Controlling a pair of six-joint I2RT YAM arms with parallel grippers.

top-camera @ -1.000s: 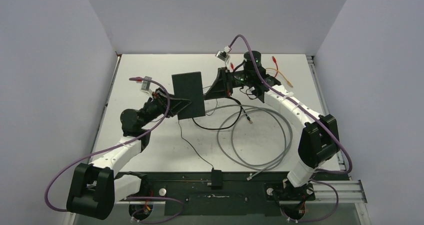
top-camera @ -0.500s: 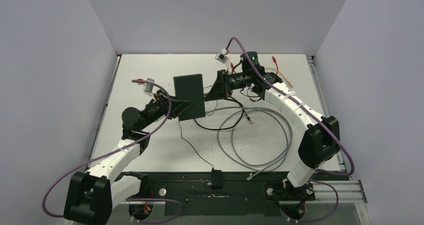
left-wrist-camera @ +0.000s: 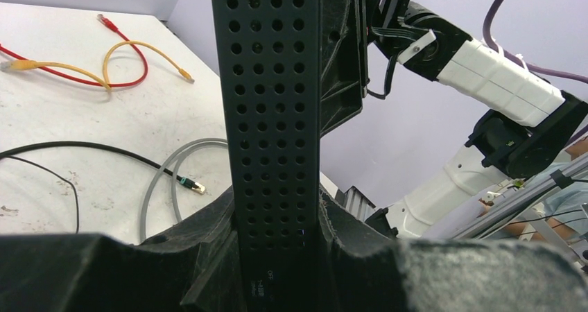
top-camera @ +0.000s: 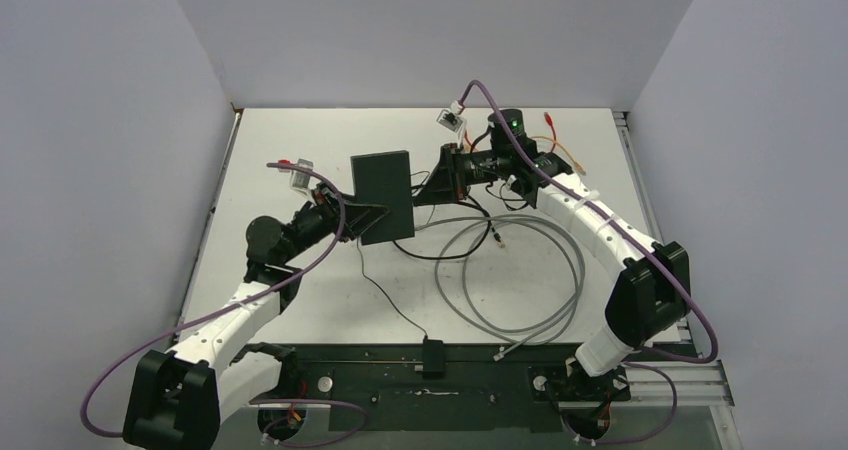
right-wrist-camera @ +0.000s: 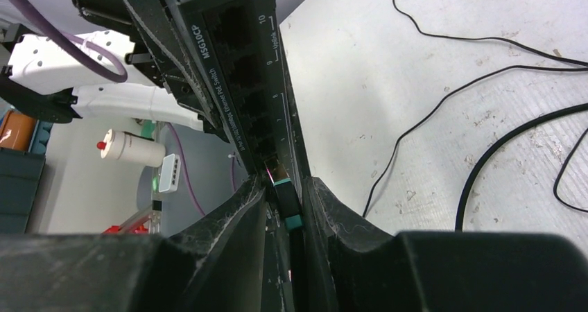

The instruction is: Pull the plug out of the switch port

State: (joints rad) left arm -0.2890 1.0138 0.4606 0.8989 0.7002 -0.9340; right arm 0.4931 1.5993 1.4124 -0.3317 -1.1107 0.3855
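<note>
The switch (top-camera: pixel 382 195) is a flat black box lifted off the table, seen edge-on in the left wrist view as a perforated side (left-wrist-camera: pixel 277 118). My left gripper (top-camera: pixel 356 216) (left-wrist-camera: pixel 277 256) is shut on its near end. In the right wrist view its port row (right-wrist-camera: pixel 239 69) faces me. The plug (right-wrist-camera: pixel 285 200), black with teal bands, sits between the fingers of my right gripper (right-wrist-camera: pixel 286 211) (top-camera: pixel 436 182), which is shut on it. Its metal tip lies at the mouth of a port; I cannot tell whether it is still seated.
A grey cable (top-camera: pixel 510 270) lies coiled on the white table right of centre, its free end (left-wrist-camera: pixel 197 186) nearby. A thin black wire runs to a small black block (top-camera: pixel 433 355) at the front rail. Red and orange cables (top-camera: pixel 557 138) (left-wrist-camera: pixel 104 55) lie at the back right.
The switch has barely moved, with the left gripper still on it. Both arms hold nearly the same pose as before.
</note>
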